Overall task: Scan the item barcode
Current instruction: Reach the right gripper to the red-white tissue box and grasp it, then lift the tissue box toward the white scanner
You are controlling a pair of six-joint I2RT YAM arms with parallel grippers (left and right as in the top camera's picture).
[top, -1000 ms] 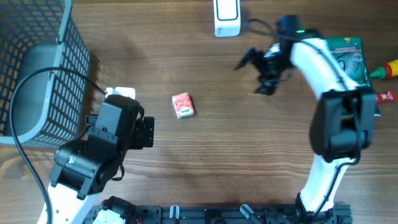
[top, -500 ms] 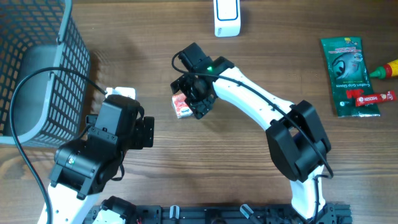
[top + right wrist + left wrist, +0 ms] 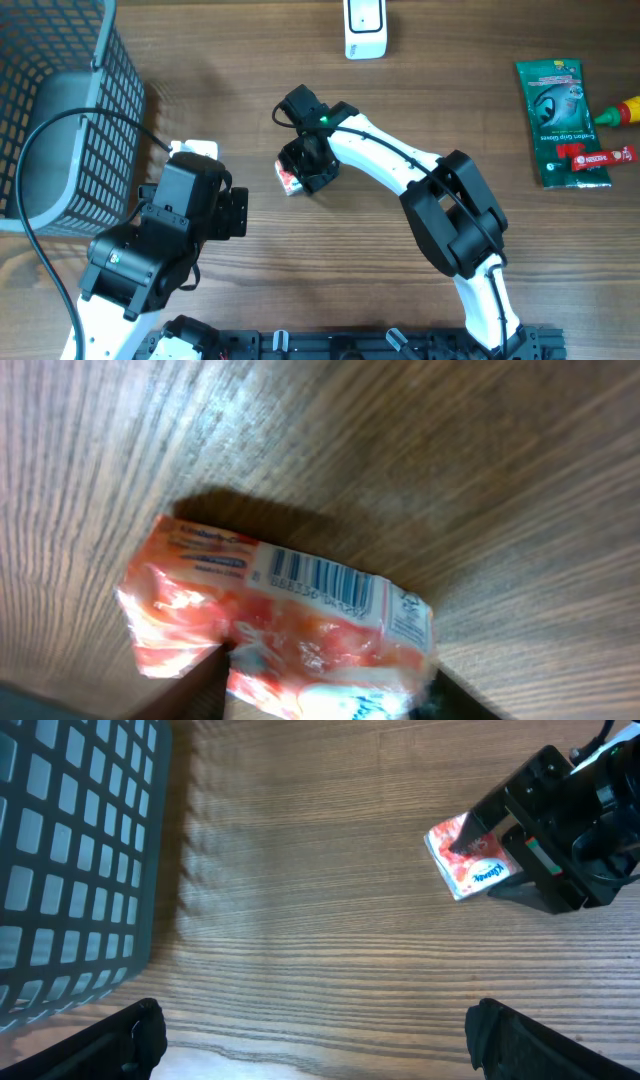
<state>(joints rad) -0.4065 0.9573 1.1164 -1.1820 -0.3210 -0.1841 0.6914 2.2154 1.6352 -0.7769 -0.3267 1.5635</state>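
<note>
The item is a small red-and-white tissue packet [image 3: 288, 179] lying on the wood table left of centre. My right gripper [image 3: 304, 166] stands over it, its two fingers still closing around the packet [image 3: 290, 615]. A printed barcode [image 3: 320, 578] shows on the packet's upper face in the right wrist view. The left wrist view shows the packet [image 3: 482, 876] at upper right, partly covered by the right gripper's black body. The white scanner [image 3: 364, 28] stands at the table's far edge. My left gripper [image 3: 320, 1040] is open over bare wood, well to the left.
A grey wire basket [image 3: 60, 110] fills the far left corner, its wall [image 3: 70, 860] close to the left gripper. A green packet [image 3: 556, 105], a sauce bottle [image 3: 615, 113] and a red sachet [image 3: 600, 157] lie at far right. A small white object [image 3: 196, 150] sits beside the left arm.
The right arm swung from the far right across to the packet, came down over it and began closing its fingers in on the packet's sides. The left arm has not moved.
</note>
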